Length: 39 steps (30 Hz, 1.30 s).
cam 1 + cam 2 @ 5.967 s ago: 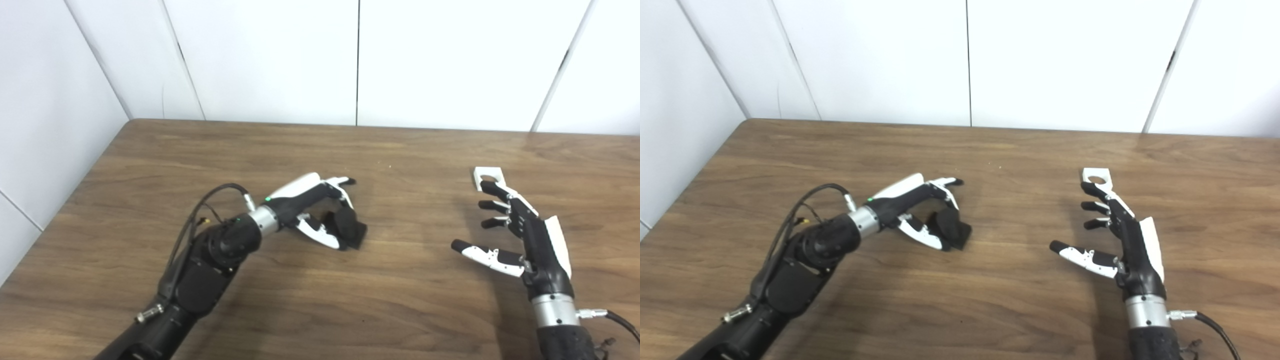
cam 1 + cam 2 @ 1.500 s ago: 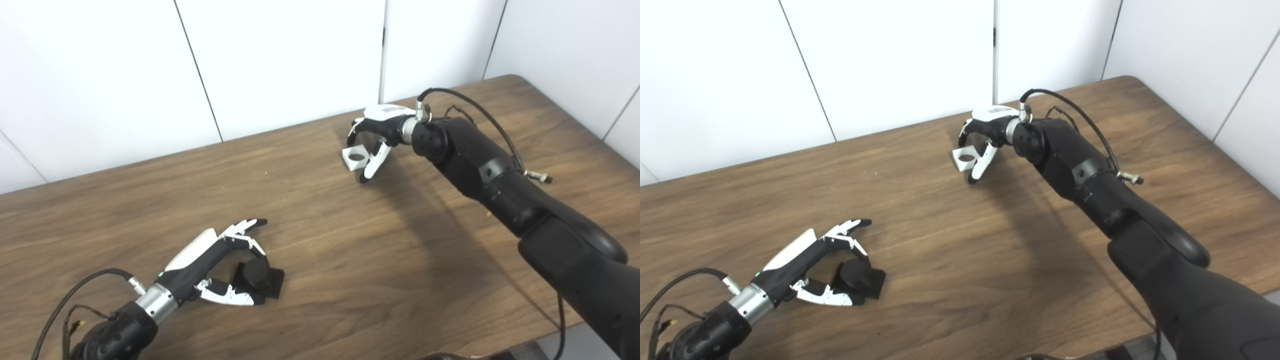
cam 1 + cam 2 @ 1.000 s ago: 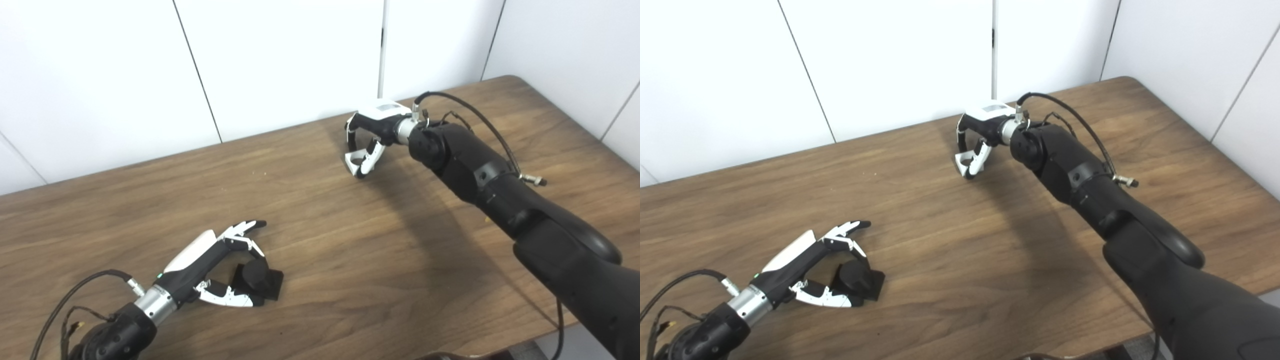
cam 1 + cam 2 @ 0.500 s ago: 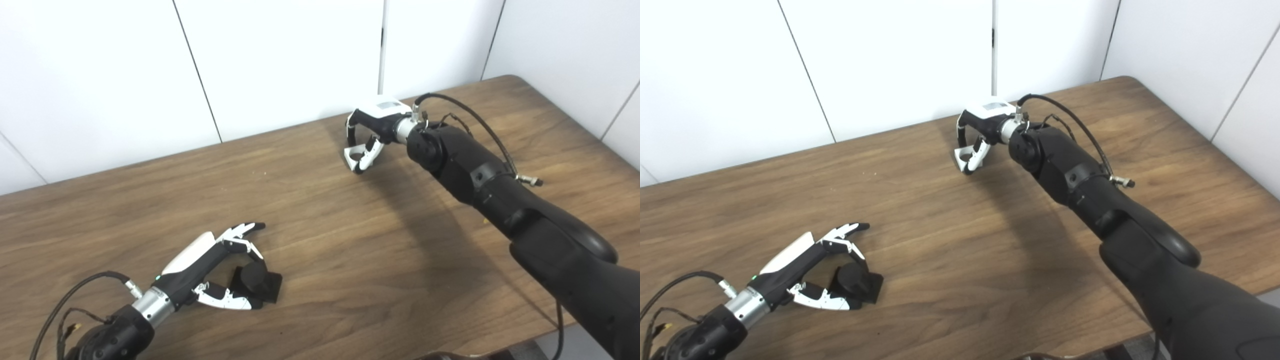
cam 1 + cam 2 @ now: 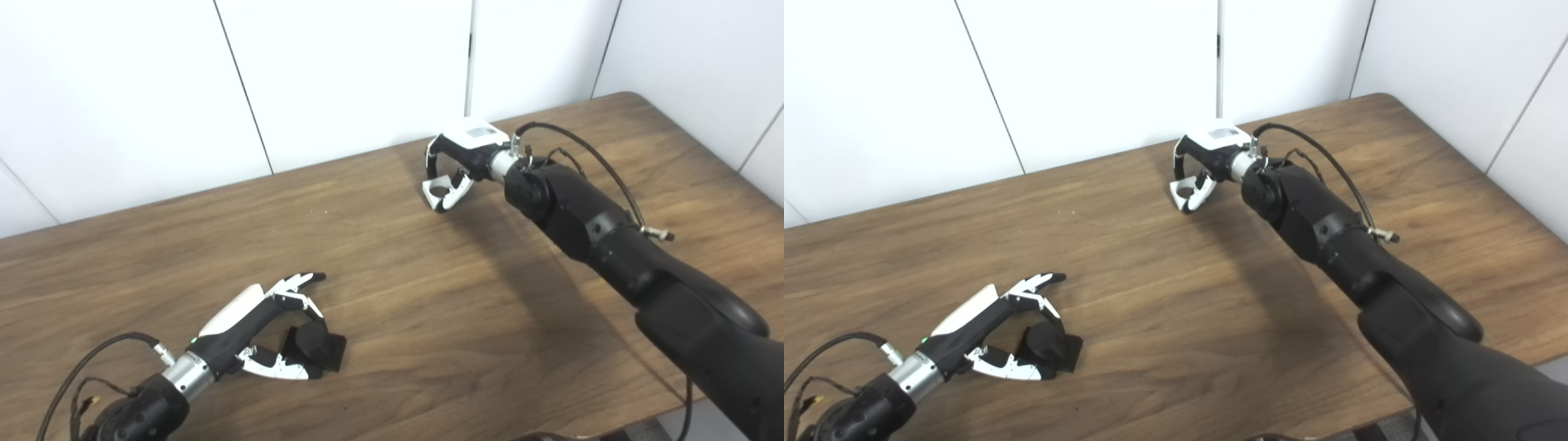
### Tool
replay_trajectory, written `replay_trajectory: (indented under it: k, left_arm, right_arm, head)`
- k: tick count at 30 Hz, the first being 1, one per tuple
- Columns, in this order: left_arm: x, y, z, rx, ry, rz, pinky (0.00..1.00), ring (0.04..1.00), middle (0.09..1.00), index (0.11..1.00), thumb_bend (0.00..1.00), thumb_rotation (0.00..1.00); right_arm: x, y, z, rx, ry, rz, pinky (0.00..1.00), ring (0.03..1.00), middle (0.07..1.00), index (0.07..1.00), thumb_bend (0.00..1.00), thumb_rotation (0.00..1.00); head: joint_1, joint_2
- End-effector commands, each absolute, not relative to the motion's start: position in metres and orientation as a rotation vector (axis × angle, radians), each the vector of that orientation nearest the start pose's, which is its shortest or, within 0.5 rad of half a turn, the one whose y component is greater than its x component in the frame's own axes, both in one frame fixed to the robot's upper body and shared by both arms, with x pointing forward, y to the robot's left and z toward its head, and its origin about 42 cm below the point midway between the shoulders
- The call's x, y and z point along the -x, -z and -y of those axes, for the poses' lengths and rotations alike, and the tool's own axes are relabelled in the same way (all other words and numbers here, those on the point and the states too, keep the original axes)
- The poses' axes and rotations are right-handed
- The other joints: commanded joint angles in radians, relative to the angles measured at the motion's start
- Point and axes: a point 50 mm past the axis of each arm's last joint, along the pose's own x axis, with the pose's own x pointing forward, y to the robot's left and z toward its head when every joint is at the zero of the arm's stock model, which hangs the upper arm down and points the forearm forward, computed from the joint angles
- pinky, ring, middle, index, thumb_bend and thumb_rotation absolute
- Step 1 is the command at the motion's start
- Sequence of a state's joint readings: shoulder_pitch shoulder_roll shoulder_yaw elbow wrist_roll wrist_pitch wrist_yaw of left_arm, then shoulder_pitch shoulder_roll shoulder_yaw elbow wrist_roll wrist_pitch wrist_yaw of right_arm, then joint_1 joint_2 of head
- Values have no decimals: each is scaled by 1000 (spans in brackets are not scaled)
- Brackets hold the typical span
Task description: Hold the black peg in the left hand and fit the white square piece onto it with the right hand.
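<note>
White wall panels (image 5: 343, 73) stand behind a brown wooden table (image 5: 392, 294).

The left hand (image 5: 260, 327) lies low on the table near the front edge. Its fingers (image 5: 300, 283) curl over the black peg (image 5: 315, 348) and its thumb (image 5: 275, 369) reaches along the near side. The peg sits on the table just past the palm, between the fingers and the thumb. The hand is partly closed around the peg, but you cannot tell if it really grips it. The peg has a round top on a flat square base.

The right hand (image 5: 1203, 165) is far off, near the back wall, well apart from the left hand. It hangs over the table with its fingers bent down. The white square piece (image 5: 1183, 191) is pinched under the palm, between the fingers and the thumb. The piece has a round hole in it.

The left eye view shows the hole as a dark ring. The right eye view shows more of the right arm (image 5: 1335, 245), and more of the table's far right corner. A black cable (image 5: 576, 147) loops over the right wrist.
</note>
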<state>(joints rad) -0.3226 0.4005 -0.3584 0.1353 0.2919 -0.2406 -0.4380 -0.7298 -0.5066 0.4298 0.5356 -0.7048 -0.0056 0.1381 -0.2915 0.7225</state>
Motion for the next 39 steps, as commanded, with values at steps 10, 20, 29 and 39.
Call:
replay_trajectory:
  k: [10, 20, 29, 39]
  left_arm:
    - [-355, -137, -229, -882, 872, 133, 1000, 1000, 979, 490, 522, 70]
    - [-357, -133, -218, -879, 878, 135, 1000, 1000, 979, 489, 522, 72]
    - [-358, -131, -207, -884, 874, 121, 1000, 1000, 983, 490, 521, 75]
    - [-362, -126, -188, -877, 867, 131, 1000, 1000, 983, 489, 521, 76]
  right_arm:
    - [-471, -278, 265, 1385, -320, 333, 882, 882, 812, 483, 512, 142]
    - [-443, -289, 248, 1352, -401, 460, 838, 867, 809, 482, 513, 142]
    - [-413, -298, 223, 1281, -496, 581, 845, 865, 803, 482, 514, 140]
    - [-390, -310, 206, 1210, -588, 687, 857, 860, 789, 480, 513, 143]
  head:
    - [56, 18]
    - [220, 16]
    - [336, 22]
    - [476, 22]
